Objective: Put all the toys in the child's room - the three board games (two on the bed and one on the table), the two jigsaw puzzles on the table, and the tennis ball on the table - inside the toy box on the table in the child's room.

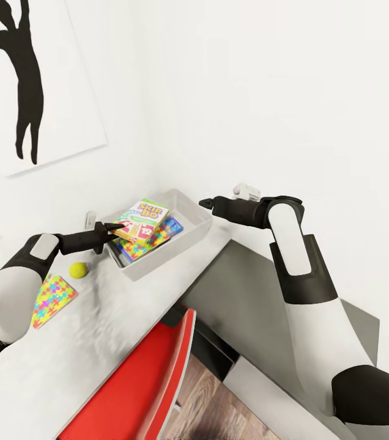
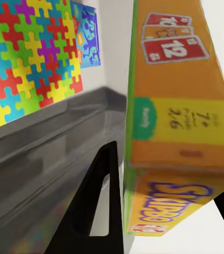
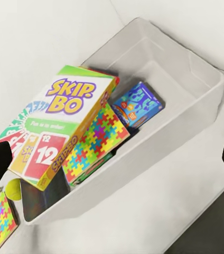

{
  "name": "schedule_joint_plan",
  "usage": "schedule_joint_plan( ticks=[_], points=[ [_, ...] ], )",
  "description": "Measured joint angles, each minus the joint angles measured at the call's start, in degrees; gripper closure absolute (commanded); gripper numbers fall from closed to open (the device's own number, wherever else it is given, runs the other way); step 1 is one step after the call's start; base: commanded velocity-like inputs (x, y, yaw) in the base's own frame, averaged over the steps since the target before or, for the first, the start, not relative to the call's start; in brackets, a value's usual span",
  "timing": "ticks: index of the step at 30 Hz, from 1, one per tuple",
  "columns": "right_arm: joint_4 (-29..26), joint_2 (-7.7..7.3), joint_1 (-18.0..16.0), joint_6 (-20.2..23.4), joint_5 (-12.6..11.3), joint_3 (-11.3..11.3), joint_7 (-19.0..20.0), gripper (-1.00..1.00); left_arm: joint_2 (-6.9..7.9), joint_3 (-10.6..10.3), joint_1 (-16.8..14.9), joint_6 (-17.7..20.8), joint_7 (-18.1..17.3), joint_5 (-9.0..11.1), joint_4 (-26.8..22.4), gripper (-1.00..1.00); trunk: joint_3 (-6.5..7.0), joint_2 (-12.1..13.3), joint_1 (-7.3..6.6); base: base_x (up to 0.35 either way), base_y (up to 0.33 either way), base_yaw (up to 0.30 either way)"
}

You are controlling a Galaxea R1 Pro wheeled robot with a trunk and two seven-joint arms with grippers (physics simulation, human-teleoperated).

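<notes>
The light grey toy box (image 1: 198,212) stands on the table (image 1: 96,330) against the wall. My left gripper (image 1: 112,229) is shut on the SKIP-BO board game (image 1: 141,219), holding it tilted over the box's near end; its yellow edge (image 2: 180,106) sits between the fingers (image 2: 99,201). Inside the box lie a jigsaw puzzle (image 3: 99,135) and a blue board game (image 3: 138,103). The tennis ball (image 1: 79,269) and a smaller jigsaw puzzle (image 1: 52,299) rest on the table beside the box. My right gripper (image 1: 207,203) hovers open at the box's far end, holding nothing.
A red chair (image 1: 139,379) is tucked under the table's front edge. A lower dark grey cabinet top (image 1: 249,287) lies to the right under my right arm. A black silhouette picture (image 1: 29,79) hangs on the white wall.
</notes>
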Motion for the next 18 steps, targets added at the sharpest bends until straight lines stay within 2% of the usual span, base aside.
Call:
schedule_joint_plan(
  ticks=[6,18],
  points=[
    [-0.03,-0.01,0.05,-0.02,0.0,0.0,0.0,-1.0,0.0,0.0,0.0,-0.01,-0.07,-0.05,-0.19,1.0,-0.5,0.0,0.0,0.0,0.0,0.0],
    [-0.18,-0.05,0.79,0.14,0.02,0.69,0.04,-1.0,0.03,0.02,-0.01,-0.01,-0.09,-0.07,-2.01,1.0,-0.59,-0.01,0.0,0.0,0.0,0.0]
  ],
)
